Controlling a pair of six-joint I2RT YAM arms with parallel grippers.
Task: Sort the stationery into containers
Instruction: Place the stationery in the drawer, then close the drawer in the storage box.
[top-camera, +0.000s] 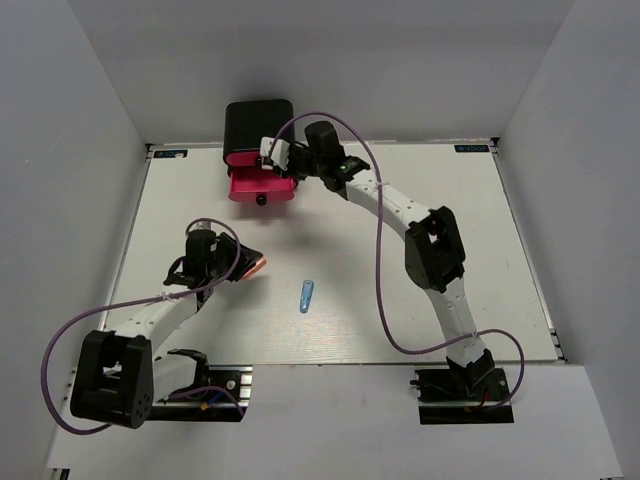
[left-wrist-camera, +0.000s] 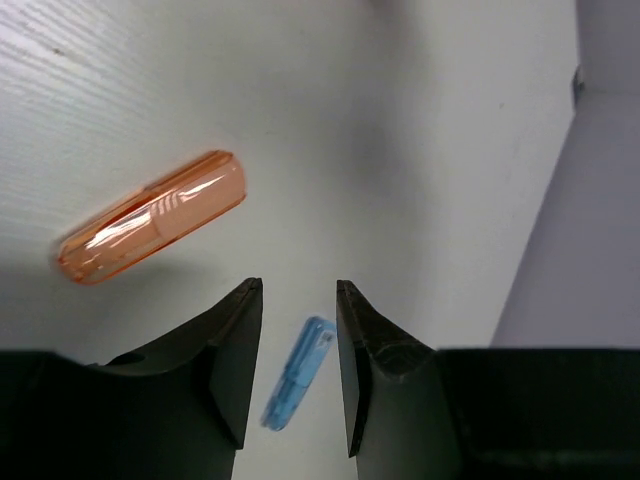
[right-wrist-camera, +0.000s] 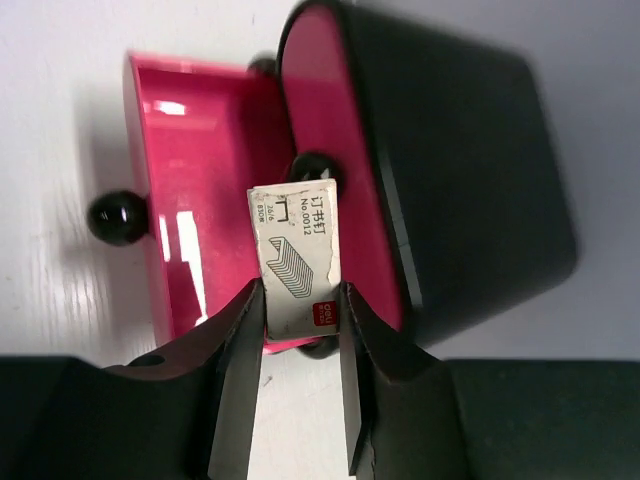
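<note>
Plainly, grey walls (top-camera: 60, 150) enclose white table (top-camera: 330, 240) and box (top-camera: 258, 120).

Bright, even overhead light; only faint, soft shadows on the white table (top-camera: 500, 220). Close up, white glare streaks along the orange capsule (left-wrist-camera: 150, 215) and on the floor of the open pink drawer (right-wrist-camera: 200, 180). Blue capsule (left-wrist-camera: 298, 372) slightly blurred. Print on the white block (right-wrist-camera: 298, 265) sharp, black box (right-wrist-camera: 450, 170) soft-edged. Dark, out-of-focus lower edges in both wrist views.

White block (right-wrist-camera: 297, 262) over open drawer (right-wrist-camera: 190, 200), capsules (left-wrist-camera: 150, 217) lying
</note>
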